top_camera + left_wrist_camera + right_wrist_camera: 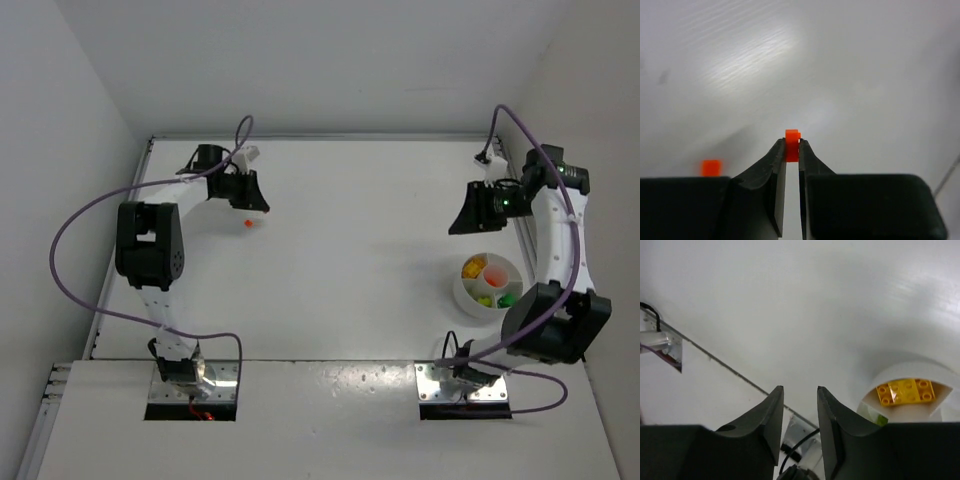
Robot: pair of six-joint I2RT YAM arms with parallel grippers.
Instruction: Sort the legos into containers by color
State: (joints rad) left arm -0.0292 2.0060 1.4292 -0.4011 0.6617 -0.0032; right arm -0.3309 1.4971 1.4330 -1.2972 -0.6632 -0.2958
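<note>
My left gripper (pixel 792 143) is shut on a small red-orange lego (pixel 792 138), pinched at the fingertips above the white table. A second orange lego (pixel 711 167) lies on the table to its left. From above, the left gripper (pixel 254 203) is at the far left, with one orange lego (pixel 248 222) just beside its tips. The round white divided dish (pixel 462 296) stands at the right and holds yellow, orange and green legos. My right gripper (pixel 461 222) hovers open and empty behind the dish. In the right wrist view its jaws (pixel 799 390) stand apart, with the dish (pixel 920 371) and a yellow lego (pixel 905 391) at the lower right.
White walls enclose the table on the left, back and right. The arm bases (pixel 190 375) sit on metal plates at the near edge. Purple cables loop from both arms. A seam and a mounting plate (pixel 662 347) show in the right wrist view.
</note>
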